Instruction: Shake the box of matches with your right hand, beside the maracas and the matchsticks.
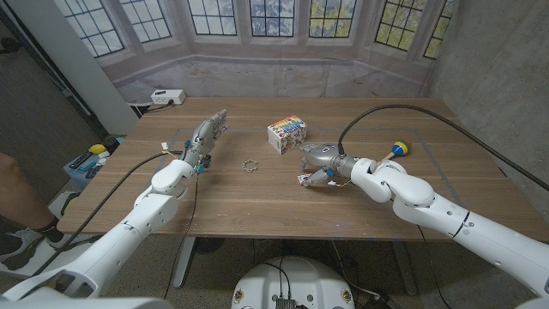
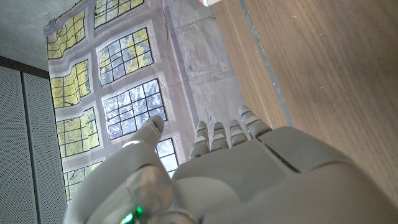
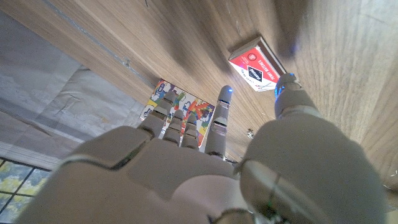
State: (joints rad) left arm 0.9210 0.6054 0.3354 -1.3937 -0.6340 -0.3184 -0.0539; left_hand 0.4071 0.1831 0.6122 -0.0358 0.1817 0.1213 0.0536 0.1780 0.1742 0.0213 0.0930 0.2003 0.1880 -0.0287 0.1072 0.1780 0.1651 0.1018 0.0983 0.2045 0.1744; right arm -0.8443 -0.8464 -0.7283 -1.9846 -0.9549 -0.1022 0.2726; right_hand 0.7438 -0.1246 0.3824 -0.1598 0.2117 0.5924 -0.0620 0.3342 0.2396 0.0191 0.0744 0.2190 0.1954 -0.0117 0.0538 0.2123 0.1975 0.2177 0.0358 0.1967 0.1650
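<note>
The matchbox [image 1: 306, 179], red and white, lies on the wooden table [image 1: 257, 202] just in front of my right hand [image 1: 323, 160]. From the right wrist the matchbox [image 3: 254, 65] lies beside the thumb tip, and I cannot tell if they touch. That right hand [image 3: 205, 180] holds nothing and its fingers [image 3: 221, 121] reach out straight. A maraca [image 1: 400, 148] with a yellow and blue head lies behind the right arm. A small pale ring sits mid-table. My left hand [image 1: 206, 137] stands at the left, fingers stretched and empty.
A colourful printed box [image 1: 287, 133] stands just beyond the right hand, also in the right wrist view [image 3: 180, 112]. A white power strip [image 1: 167, 97] lies off the far left corner. A black cable [image 1: 403, 110] arcs over the right arm.
</note>
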